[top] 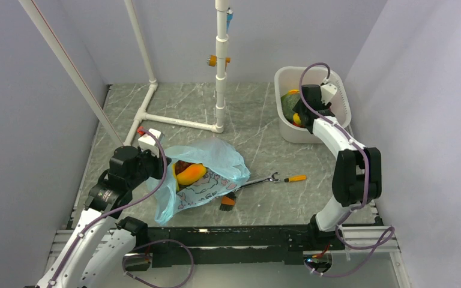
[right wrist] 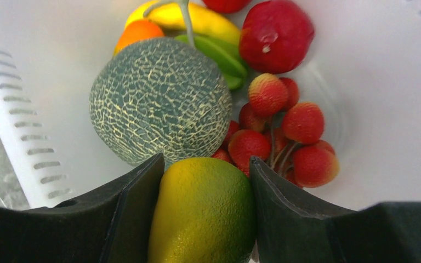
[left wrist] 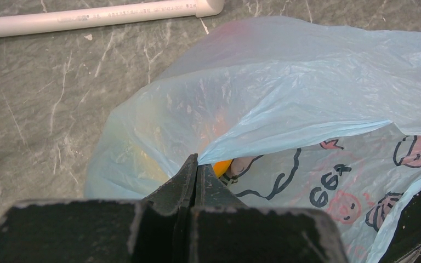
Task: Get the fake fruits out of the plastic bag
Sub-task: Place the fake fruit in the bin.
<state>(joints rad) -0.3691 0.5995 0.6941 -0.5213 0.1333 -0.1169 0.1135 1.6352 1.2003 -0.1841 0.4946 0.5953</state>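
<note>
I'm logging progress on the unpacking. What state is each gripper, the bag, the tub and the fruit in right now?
plastic bag: lying crumpled on the table, mouth open.
mango: inside the bag.
left gripper: shut, pinching the bag's edge.
white tub: upright, holding the melon and other fruits.
right gripper: holding the yellow-green fruit, above the tub's contents.
wrench: lying flat, untouched.
</note>
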